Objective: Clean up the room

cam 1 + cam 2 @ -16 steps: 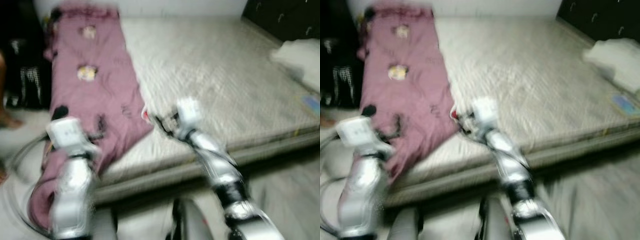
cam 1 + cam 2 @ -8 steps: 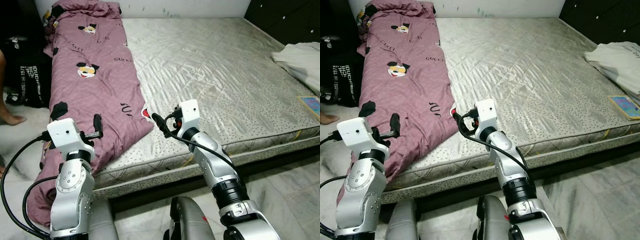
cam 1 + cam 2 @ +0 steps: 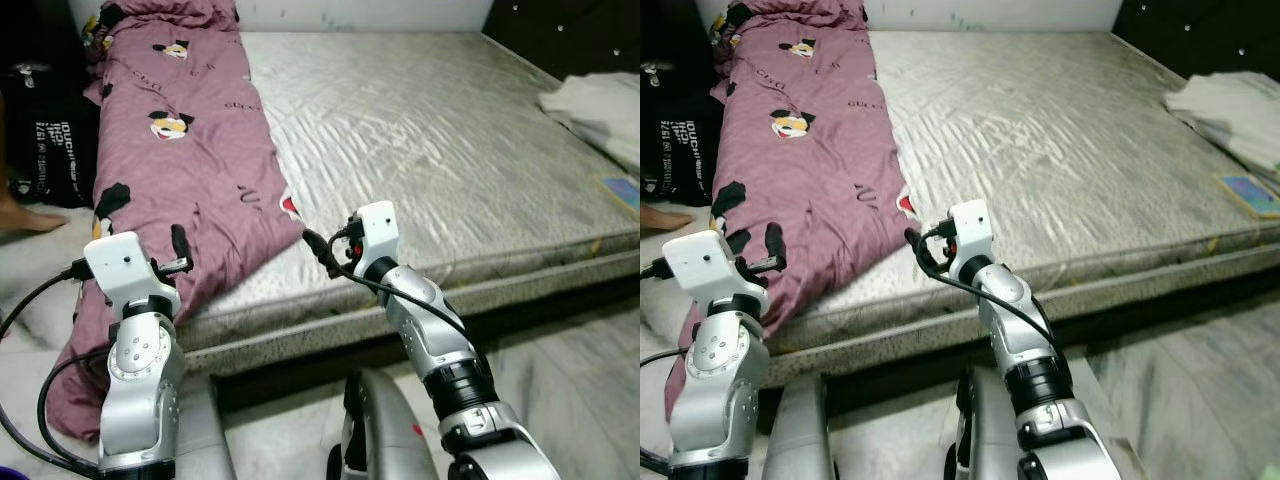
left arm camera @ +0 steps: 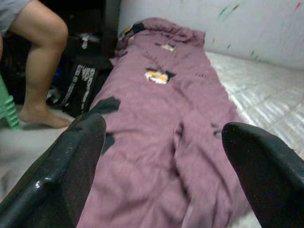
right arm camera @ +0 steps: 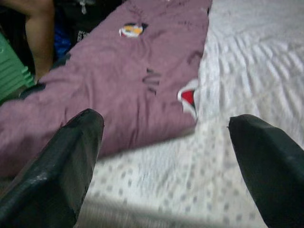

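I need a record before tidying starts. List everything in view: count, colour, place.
Mattress: one, pale grey quilted, bare, across the middle of the scene.
Blanket: one, mauve with cartoon prints, lying along the mattress's left side and hanging over its near corner to the floor.
Black bag: one, with white lettering, on the floor left of the bed.
White cloth pile: one, at the mattress's right edge.
Booklet: one, blue-toned, near that pile.
Person's leg: bare, bent at the knee beside the bag.
Left gripper: open, pointed at the blanket.
Right gripper: open, over the mattress's near edge.
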